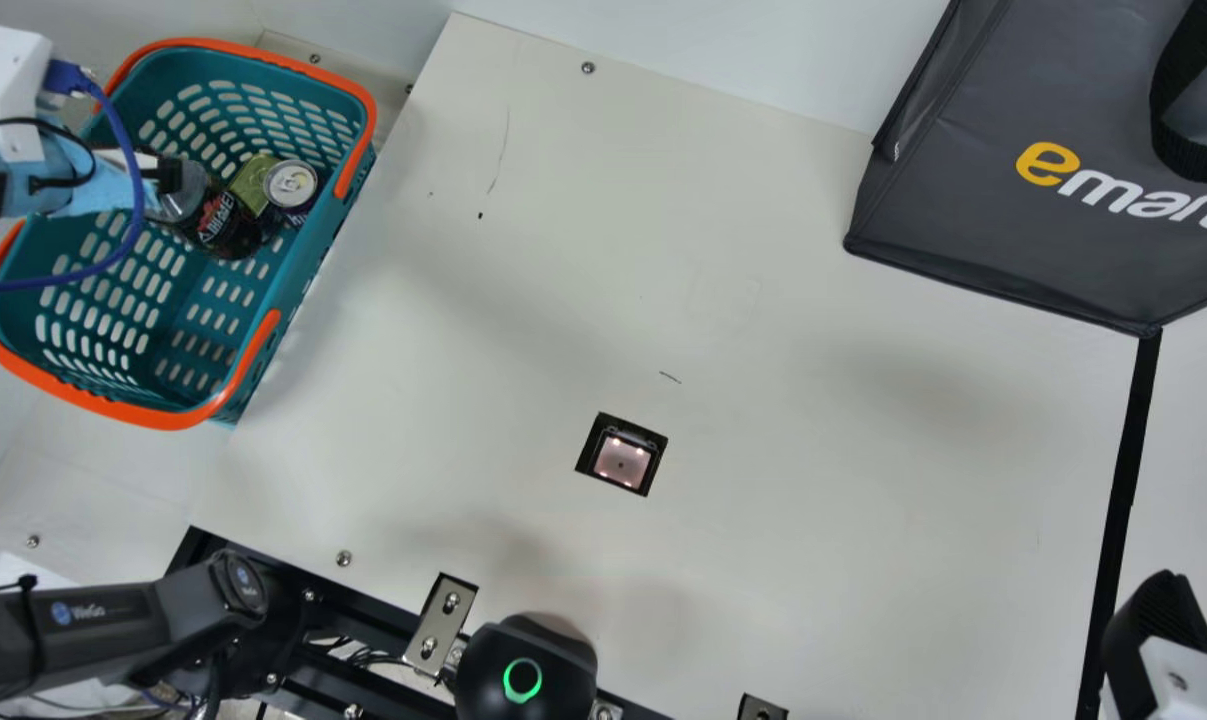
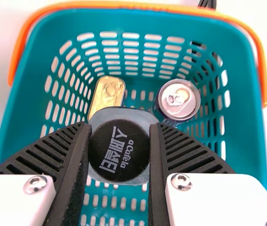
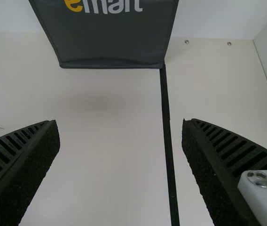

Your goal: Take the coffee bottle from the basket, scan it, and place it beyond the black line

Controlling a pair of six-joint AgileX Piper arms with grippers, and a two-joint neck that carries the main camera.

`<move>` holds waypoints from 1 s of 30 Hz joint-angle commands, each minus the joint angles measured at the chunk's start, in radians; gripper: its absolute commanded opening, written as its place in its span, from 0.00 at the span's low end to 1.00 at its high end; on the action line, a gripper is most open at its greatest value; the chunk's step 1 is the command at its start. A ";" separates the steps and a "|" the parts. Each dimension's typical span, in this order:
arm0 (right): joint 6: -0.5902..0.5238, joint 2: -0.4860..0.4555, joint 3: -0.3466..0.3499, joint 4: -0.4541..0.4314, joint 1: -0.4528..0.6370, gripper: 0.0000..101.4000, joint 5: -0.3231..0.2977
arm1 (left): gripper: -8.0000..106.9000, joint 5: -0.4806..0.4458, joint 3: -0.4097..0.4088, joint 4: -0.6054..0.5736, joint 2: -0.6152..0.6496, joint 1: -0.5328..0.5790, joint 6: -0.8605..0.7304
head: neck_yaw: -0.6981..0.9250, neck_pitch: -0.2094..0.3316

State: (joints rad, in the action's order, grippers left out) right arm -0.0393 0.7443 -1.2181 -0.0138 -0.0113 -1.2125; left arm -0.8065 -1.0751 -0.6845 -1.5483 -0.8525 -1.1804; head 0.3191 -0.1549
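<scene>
We should draw the coffee bottle (image 1: 225,225) straight up first.
Main view: it is in the basket (image 1: 291,275) at ten o'clock, a can (image 1: 290,184) towards its two; once above the rim, we'd swing towards four, over the scanner (image 1: 621,460). Left wrist view: our left gripper (image 2: 119,127) grips it around the cap (image 2: 119,150), so lift slowly. Right wrist view: our right gripper (image 3: 119,125) is wide open, nothing held.
</scene>
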 commanded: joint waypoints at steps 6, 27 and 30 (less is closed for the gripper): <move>0.000 0.000 0.000 0.000 0.000 0.90 0.000 | 0.16 -0.077 -0.068 -0.010 0.037 -0.013 0.016 | 0.002 0.017; 0.000 0.000 0.000 0.000 0.000 0.90 0.000 | 0.16 -0.197 -0.219 -0.048 0.161 0.006 0.096 | 0.002 0.017; 0.000 0.000 0.000 0.000 0.000 0.90 0.000 | 0.16 -0.204 -0.224 -0.050 0.183 0.018 0.107 | 0.002 0.017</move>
State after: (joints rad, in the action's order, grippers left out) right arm -0.0393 0.7443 -1.2181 -0.0138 -0.0113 -1.2125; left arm -1.0093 -1.2962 -0.7332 -1.3727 -0.8374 -1.0767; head 0.3191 -0.1549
